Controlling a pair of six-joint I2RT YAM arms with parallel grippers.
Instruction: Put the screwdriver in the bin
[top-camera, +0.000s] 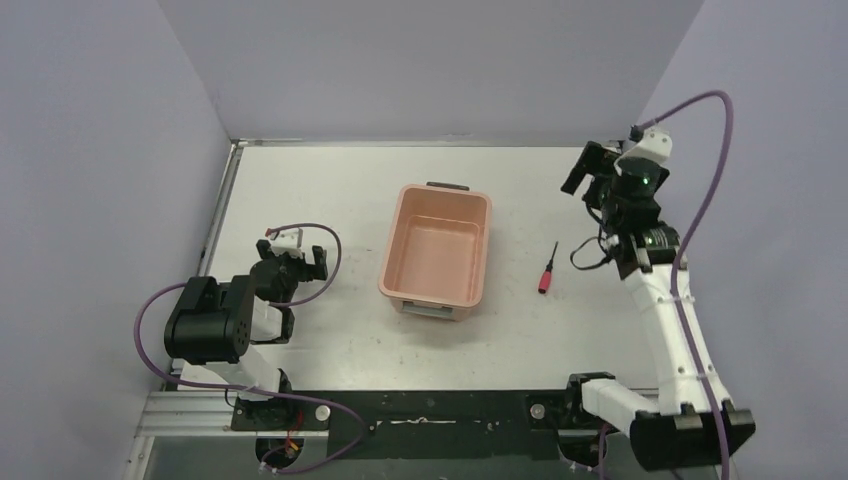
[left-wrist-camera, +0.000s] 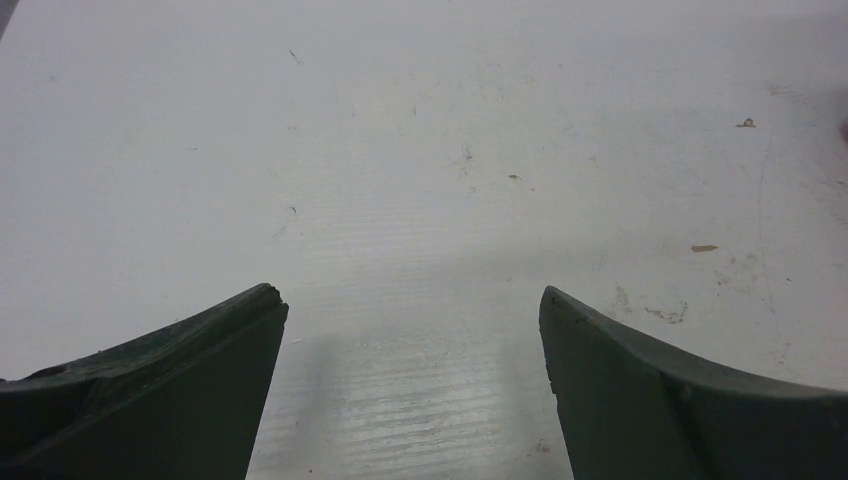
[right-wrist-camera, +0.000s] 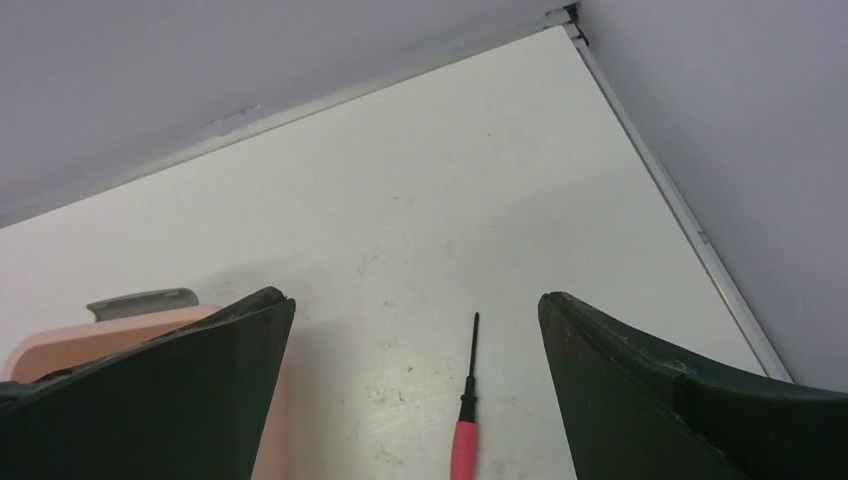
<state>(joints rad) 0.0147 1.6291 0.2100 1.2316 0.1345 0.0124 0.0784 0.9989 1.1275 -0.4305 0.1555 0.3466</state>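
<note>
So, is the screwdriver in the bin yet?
Out: the screwdriver lies flat on the table beside the empty bin, not touching it.

White table (top-camera: 330, 200) enclosed on three sides by plain, pale lavender-grey panels: back wall (top-camera: 430, 60), left wall (top-camera: 90, 150) and right wall (top-camera: 780, 200). A thin metal edge strip (top-camera: 222, 200) borders the table's left side, and a similar strip runs along the foot of the back wall. At the near edge, a black base plate (top-camera: 450, 408) lies beside a length of aluminium rail (top-camera: 190, 412). In the wrist views the tabletop appears matt and finely ribbed, with scattered dark scuff marks (left-wrist-camera: 660, 312) and small specks. Illumination is even and diffuse; shadows on the surface are soft-edged.
</note>
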